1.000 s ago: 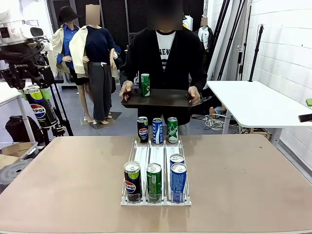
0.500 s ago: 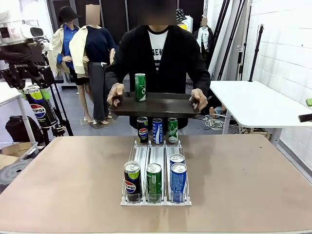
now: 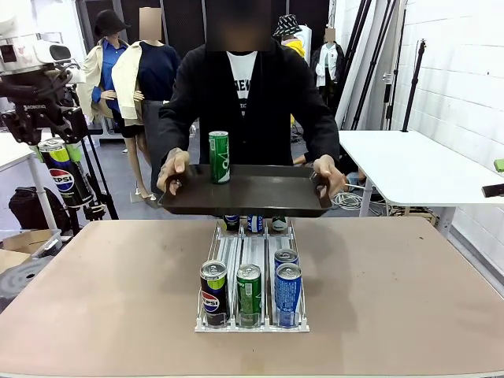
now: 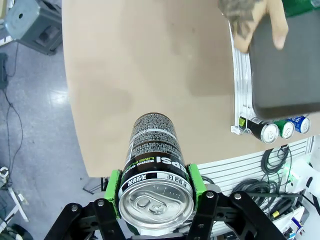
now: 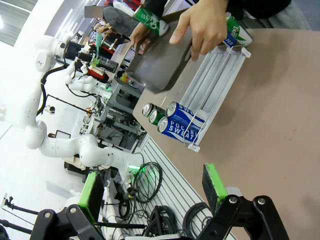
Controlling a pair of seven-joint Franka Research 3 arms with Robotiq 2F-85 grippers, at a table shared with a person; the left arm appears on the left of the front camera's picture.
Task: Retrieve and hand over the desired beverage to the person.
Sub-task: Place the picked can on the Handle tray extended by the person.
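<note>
As the person [image 3: 244,87] held a tray [image 3: 260,197] over the rack [image 3: 252,260], the L gripper [image 4: 155,200] pinched a Pepsi can [image 4: 152,155] off-table at left, R gripper [image 5: 150,192] spread empty; delivery wanted the can upright, set clear of the green can [image 3: 219,157].

We note a matt, smooth tan table top [image 3: 118,276]. The can rack [image 3: 252,250] looks like clear glossy plastic with white rails. The Pepsi can [image 4: 156,170] held in the left gripper [image 4: 156,187] is glossy printed metal with a bright bare aluminium lid; the pads [image 4: 114,192] look like matt green rubber. The tray [image 3: 252,193] is dark, matt, faintly sheened. The person's jacket [image 3: 287,102] is matt black cloth.
</note>
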